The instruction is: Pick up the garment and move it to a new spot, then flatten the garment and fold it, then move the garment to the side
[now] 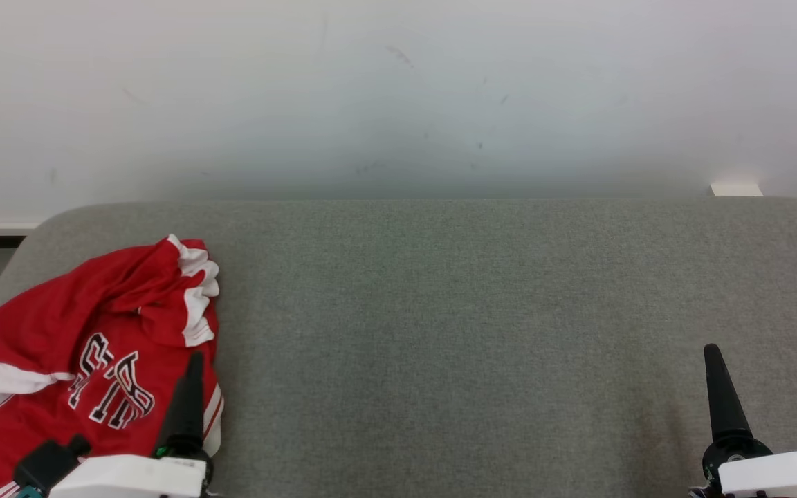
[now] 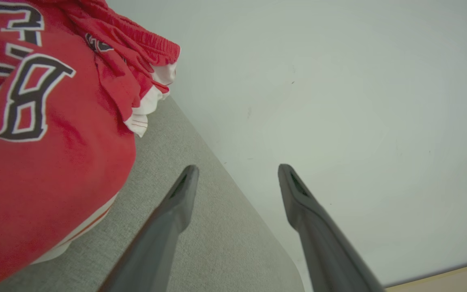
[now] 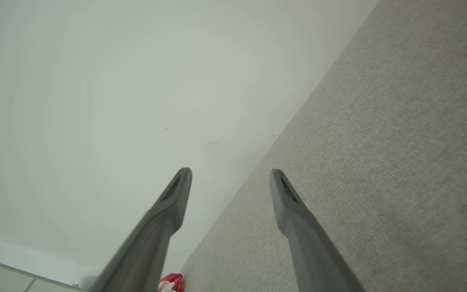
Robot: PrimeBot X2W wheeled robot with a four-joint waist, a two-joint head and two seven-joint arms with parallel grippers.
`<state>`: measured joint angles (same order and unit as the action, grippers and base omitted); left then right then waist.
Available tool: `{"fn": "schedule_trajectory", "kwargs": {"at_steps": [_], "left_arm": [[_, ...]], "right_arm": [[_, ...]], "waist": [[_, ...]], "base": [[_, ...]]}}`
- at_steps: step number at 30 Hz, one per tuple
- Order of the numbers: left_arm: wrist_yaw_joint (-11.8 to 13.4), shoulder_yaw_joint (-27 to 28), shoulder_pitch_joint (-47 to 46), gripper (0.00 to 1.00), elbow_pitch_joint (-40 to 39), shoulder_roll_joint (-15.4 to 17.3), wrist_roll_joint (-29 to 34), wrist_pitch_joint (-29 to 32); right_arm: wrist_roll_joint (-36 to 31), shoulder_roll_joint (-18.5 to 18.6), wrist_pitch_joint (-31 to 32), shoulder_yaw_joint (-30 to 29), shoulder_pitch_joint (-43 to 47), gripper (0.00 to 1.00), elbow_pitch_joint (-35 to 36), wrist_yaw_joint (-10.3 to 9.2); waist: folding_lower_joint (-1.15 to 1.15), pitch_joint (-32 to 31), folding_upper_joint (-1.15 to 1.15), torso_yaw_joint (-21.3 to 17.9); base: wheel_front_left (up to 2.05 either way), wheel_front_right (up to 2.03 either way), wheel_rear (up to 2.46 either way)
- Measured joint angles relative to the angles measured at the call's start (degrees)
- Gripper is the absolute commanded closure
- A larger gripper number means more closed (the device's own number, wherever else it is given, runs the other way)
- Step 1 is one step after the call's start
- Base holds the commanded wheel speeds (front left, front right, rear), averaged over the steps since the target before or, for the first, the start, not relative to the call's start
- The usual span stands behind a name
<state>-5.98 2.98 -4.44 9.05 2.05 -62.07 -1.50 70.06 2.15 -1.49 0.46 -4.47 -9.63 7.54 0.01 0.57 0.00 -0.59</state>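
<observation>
Now, both grippers stand open-fingered and empty; the garment is bunched at the left end.

Your left gripper (image 2: 237, 168) has its fingers apart with nothing between them, just beside the near right hem of the red garment (image 1: 87, 346) on the grey padded surface (image 1: 474, 311); your right gripper (image 3: 230, 171) is likewise spread and empty, well apart over bare grey. For a clean pick, I'd set the left fingers on a raised fold near the white trim, not the flat lettered panel, and lift until trailing cloth comes free. Mind the edges: the garment seems to hang past the surface's left edge, and the wall (image 1: 398, 90) stands close behind the far edge. The middle and right offer the open room.
</observation>
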Motion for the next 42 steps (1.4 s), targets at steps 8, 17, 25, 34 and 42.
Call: {"fn": "schedule_trajectory", "kwargs": {"at_steps": [8,17,25,34,42], "left_arm": [[2.1,-1.6,0.0,0.0,-0.4,0.1,11.0,-1.6],[3.8,-3.2,0.0,0.0,0.3,0.2,18.6,-3.2],[4.6,-4.0,0.0,0.0,0.4,0.3,23.6,-4.6],[4.6,-4.6,0.0,0.0,0.6,0.3,28.6,-6.2],[4.6,-5.1,0.0,0.0,1.1,0.4,32.4,-7.3]], "right_arm": [[-10.1,0.0,-1.6,1.1,0.0,0.0,0.3,0.0],[-20.4,0.0,-3.3,1.0,0.0,0.0,0.2,0.0],[-25.7,0.0,-4.6,2.2,0.0,0.0,-0.2,0.0],[-30.3,0.1,-6.2,3.4,0.0,0.0,-0.3,0.0],[-33.8,0.2,-7.3,4.3,0.0,0.0,-0.6,0.0]], "waist": [[0.0,-0.1,0.0,-0.1],[0.0,-0.2,0.0,-0.1],[0.0,-0.3,0.0,-0.2],[0.0,-0.2,0.0,-0.4],[-0.01,-0.3,0.0,-0.6]], "base": [[0.0,0.0,0.0],[0.0,0.0,0.0],[0.0,0.0,0.0],[0.0,0.0,0.0],[0.0,0.0,0.0]]}}
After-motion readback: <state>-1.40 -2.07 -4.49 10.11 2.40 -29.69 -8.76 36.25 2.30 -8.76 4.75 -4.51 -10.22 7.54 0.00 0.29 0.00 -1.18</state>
